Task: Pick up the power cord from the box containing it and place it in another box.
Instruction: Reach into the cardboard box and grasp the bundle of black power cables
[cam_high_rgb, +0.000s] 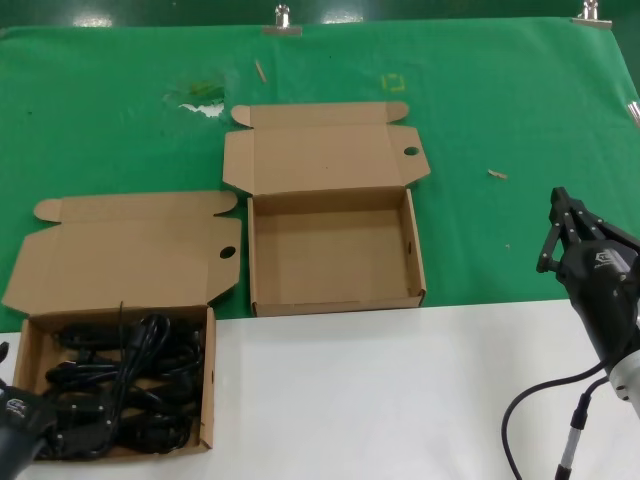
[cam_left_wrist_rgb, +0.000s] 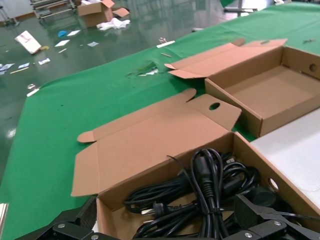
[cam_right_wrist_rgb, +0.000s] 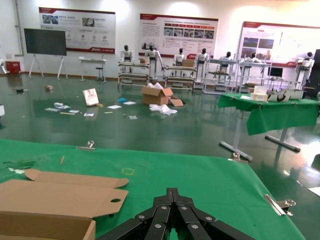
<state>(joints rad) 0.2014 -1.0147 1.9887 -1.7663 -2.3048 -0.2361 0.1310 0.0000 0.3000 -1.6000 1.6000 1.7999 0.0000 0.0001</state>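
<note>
- Looped thin black rubber power cord (cam_high_rgb: 125, 385) lies in the shallow brown cardboard box (cam_high_rgb: 211, 385) at front left
- Second, empty cardboard box (cam_high_rgb: 335, 297) stands open nearby
- Left gripper (cam_left_wrist_rgb: 165, 231) spread over the cords
- Right gripper (cam_right_wrist_rgb: 172, 196) pressed together, parked at right

- The box containing it (cam_high_rgb: 30, 350) sits at the worktop's (cam_high_rgb: 400, 400) left, power cords (cam_high_rgb: 130, 385) inside.
- Another box (cam_high_rgb: 335, 300) lies right of it, farther back.

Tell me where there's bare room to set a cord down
The empty box has a bare floor inside its four walls. The white tabletop between the full box and the right claw is open. The full box is crowded with power cords.
</note>
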